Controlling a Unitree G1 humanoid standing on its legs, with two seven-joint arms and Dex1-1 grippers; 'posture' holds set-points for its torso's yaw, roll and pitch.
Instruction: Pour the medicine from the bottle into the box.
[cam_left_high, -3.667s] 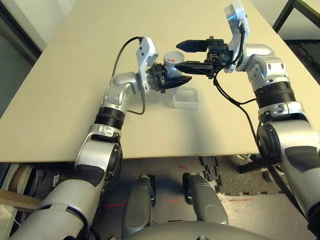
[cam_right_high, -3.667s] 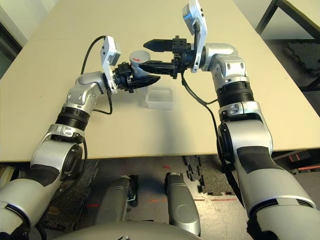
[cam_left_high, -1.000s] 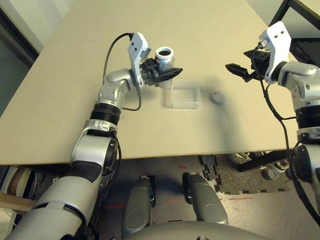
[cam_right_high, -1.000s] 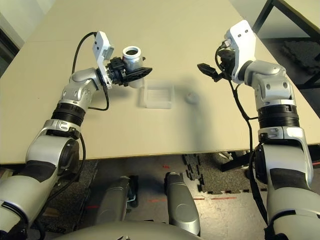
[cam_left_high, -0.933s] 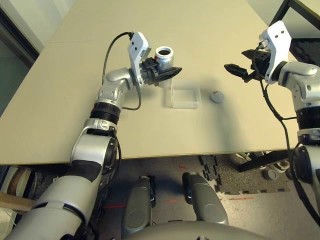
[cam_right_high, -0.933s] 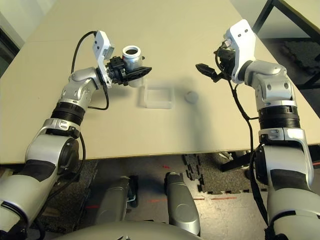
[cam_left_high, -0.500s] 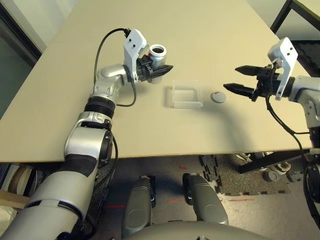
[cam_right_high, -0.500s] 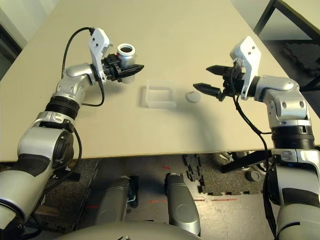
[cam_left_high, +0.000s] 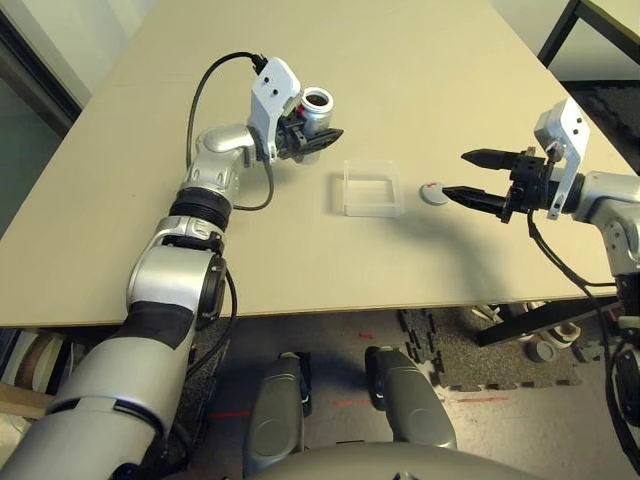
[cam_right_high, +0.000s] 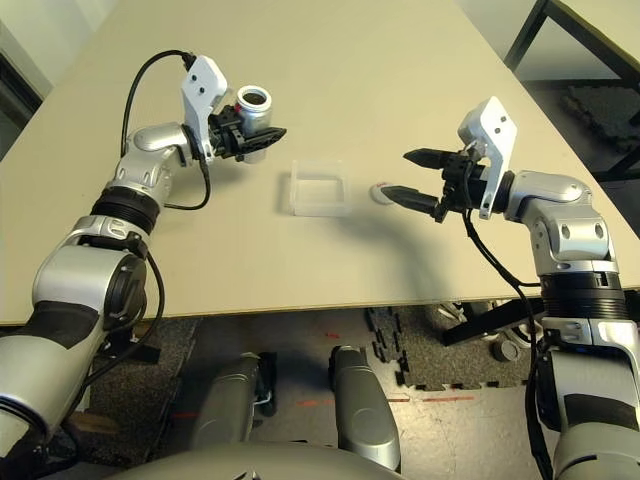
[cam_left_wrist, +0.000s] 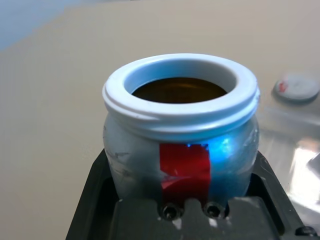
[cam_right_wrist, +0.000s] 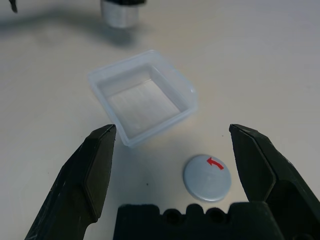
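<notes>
Your left end effector (cam_left_high: 330, 128) is closed around the body of the bottle (cam_left_wrist: 227, 167), holding it upright and raised over the counter (cam_left_high: 250, 260). Your right end effector (cam_left_high: 454, 173) stands wide open, empty, just beside the cap (cam_right_wrist: 207, 179).

What has just changed is the bottle's top: the cap was on it with your right end effector close by, and now the cap lies flat on the counter, arrow side up. You have also drawn the bottle a little farther from the box (cam_left_high: 372, 211), while your right end effector has come back in towards the cap.

For the task, that means the way out is clear: the mouth (cam_left_wrist: 180, 91) is open, with a dark brown inside. You cannot tell the medicine apart in there, though it is presumably still inside, since the box looks empty. The box sits upright between the bottle and the cap, apart from both.

Opening looks done and pouring is still to come. Your next move should be to bring the mouth over the box, then tip it slowly; tilt too early or too fast and the medicine could miss or bounce out.
</notes>
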